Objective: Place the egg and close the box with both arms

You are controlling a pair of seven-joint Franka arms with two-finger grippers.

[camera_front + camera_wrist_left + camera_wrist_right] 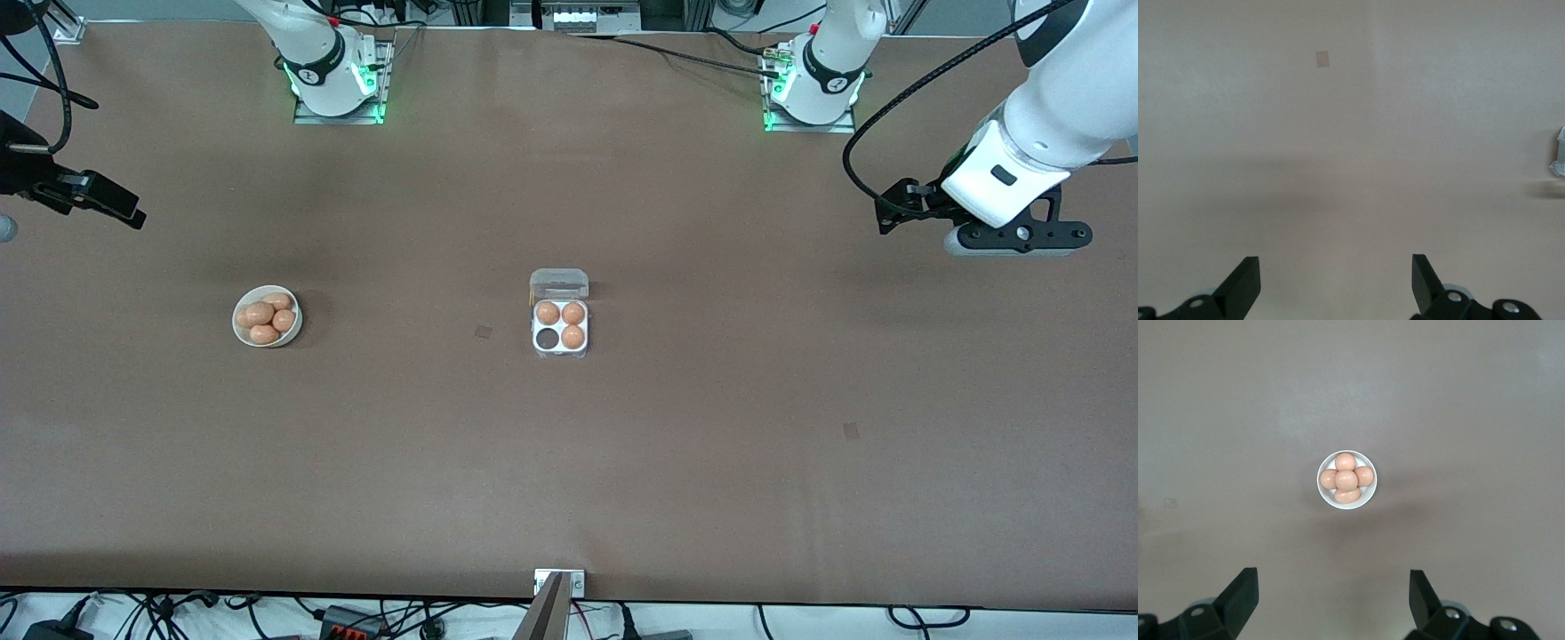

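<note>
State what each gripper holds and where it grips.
Nothing is held: left gripper and right gripper are both open and empty above the table.

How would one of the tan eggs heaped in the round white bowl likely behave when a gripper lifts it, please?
The tan eggs are smooth and rounded, so one may slip between hard fingers. Heaped in the round white bowl, neighbours could shift or roll once one leaves. If real, the shell probably cracks under a firm squeeze.

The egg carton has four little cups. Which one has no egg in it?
The cup nearest the front camera, toward the right arm's end; it looks dark, the others hold brown eggs.
</note>
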